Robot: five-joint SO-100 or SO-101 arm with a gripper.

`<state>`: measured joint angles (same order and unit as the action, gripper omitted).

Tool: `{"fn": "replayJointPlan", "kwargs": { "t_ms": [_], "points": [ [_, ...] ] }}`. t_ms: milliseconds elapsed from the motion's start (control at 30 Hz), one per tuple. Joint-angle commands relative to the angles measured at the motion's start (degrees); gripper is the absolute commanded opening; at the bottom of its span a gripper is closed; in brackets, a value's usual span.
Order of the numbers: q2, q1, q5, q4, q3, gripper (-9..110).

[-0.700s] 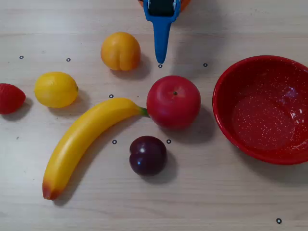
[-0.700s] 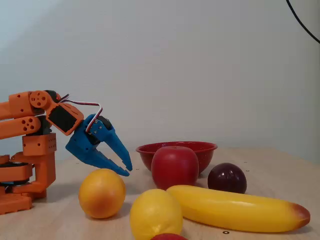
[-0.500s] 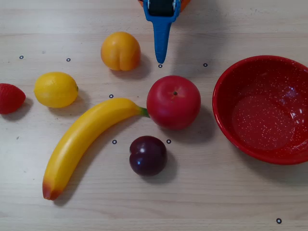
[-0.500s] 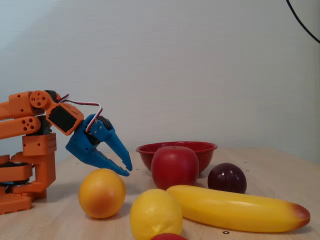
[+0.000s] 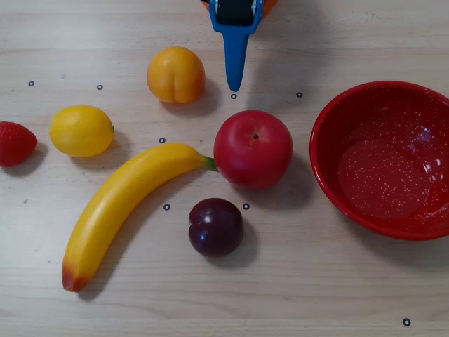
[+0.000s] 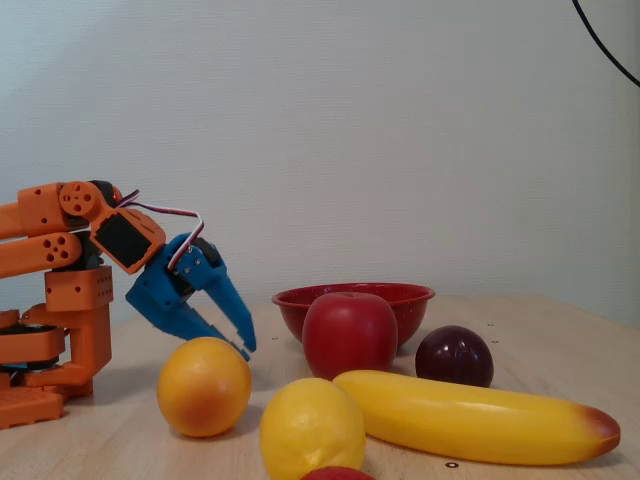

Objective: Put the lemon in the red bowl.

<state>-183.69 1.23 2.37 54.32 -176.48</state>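
The lemon (image 5: 81,130) is a small bright-yellow oval lying at the left of the overhead view, between a strawberry and the banana. In the fixed view the lemon (image 6: 312,425) sits at the front. The red bowl (image 5: 330,126), speckled white and with nothing in it, stands at the right; its rim (image 6: 400,293) shows behind the apple. My blue gripper (image 5: 233,86) reaches in from the top edge, far from the lemon. In the fixed view the gripper (image 6: 246,347) hangs just above the peach, fingertips apart, holding nothing.
An orange peach (image 5: 175,74) lies just left of the gripper tip. A red apple (image 5: 252,148), a long banana (image 5: 123,203) and a dark plum (image 5: 215,227) fill the middle. A strawberry (image 5: 15,143) sits at the left edge. The orange arm base (image 6: 50,310) stands left.
In the fixed view the gripper has tipped slightly downward and drawn back a little toward the base. The fruits and the bowl have not moved.
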Motion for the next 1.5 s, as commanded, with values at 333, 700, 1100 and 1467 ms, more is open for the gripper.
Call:
{"fn": "replayJointPlan", "kwargs": {
  "t_ms": [333,700,1100,1467],
  "points": [
    [16.1,1.3,-0.6,12.0,22.0,0],
    [39.8,9.4,0.6,21.5,44.9,0],
    [75.4,17.2,4.7,37.9,85.5,0],
    [94.3,23.4,12.1,42.6,110.6,0]
  ]
}}
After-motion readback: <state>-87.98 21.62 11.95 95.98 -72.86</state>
